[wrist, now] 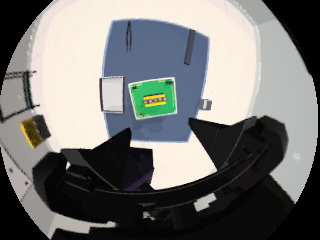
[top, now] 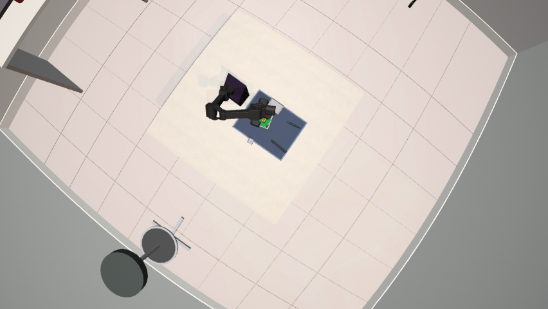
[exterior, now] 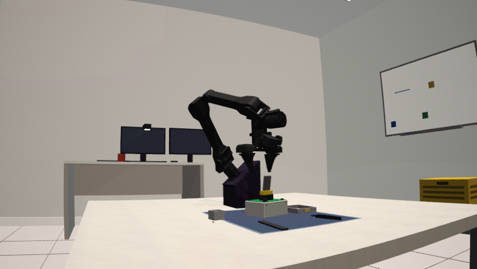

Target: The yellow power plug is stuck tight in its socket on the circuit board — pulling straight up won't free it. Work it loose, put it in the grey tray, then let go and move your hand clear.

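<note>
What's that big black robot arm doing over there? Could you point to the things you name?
The arm is holding its end effector point(top: 264, 111) point(exterior: 259, 171) point(wrist: 160, 126) wide open above a green circuit board point(top: 265, 125) point(exterior: 252, 200) point(wrist: 142, 111), with nothing between its fingers. The yellow plug point(top: 264, 120) point(exterior: 266, 193) point(wrist: 155, 97) is on the board, and the grey tray point(top: 276, 105) point(exterior: 298, 211) point(wrist: 112, 95) beside it is empty. It looks like it is getting ready to grab the plug, but it hasn't done so yet.

Matte-black arm, tapered black fingers.
</note>
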Action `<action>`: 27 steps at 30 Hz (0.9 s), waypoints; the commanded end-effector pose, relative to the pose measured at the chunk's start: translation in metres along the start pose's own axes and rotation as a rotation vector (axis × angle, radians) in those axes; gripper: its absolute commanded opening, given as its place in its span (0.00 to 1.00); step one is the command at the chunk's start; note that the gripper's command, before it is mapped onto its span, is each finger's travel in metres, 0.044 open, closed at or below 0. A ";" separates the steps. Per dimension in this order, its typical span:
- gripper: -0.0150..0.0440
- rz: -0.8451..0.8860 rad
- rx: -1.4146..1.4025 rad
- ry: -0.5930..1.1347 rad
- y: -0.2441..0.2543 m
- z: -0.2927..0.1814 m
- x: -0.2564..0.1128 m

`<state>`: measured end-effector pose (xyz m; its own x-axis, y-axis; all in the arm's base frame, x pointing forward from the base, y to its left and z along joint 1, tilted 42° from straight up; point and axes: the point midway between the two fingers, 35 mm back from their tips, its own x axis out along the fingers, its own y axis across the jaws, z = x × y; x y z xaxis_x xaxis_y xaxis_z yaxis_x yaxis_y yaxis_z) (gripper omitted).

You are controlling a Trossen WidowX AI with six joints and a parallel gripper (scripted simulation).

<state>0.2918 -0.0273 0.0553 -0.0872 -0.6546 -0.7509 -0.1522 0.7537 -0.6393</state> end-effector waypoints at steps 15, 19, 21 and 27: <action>0.98 -0.007 -0.003 0.007 -0.001 0.032 0.017; 0.98 -0.007 -0.003 0.007 -0.001 0.032 0.017; 0.98 -0.003 -0.001 0.010 0.000 0.030 0.018; 0.98 -0.007 -0.003 0.007 0.000 0.031 0.028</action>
<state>0.3209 -0.0399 0.0337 -0.0917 -0.6569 -0.7484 -0.1515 0.7520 -0.6415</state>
